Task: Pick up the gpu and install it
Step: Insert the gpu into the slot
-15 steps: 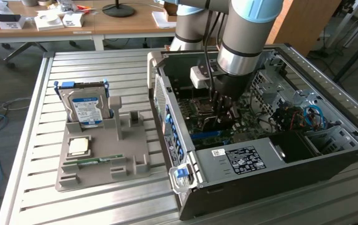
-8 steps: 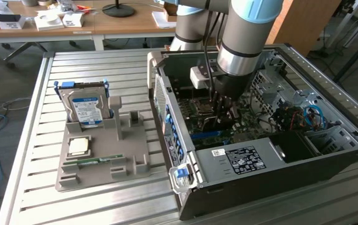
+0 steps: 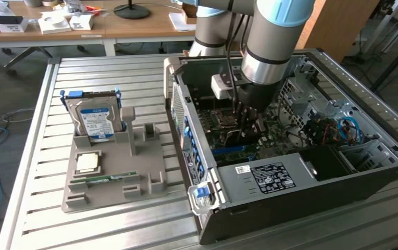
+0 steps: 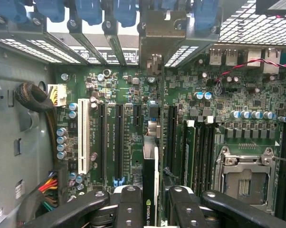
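Exterior view: arm [image 3: 272, 41] vertical inside case [image 3: 178, 104], tool [image 4: 152, 199] gripping gpu [image 4: 148, 168].

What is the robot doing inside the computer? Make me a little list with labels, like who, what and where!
arm: the robot arm reaches down into the open computer case
gripper: the gripper is shut on the gpu
gpu: thin card seen edge-on, between the fingers, over the long slots of the motherboard
plugged in: cannot tell
tray: the grey tray sits on the slatted table, at the exterior view's left
on tray: the hard drive stands upright; the memory stick lies flat
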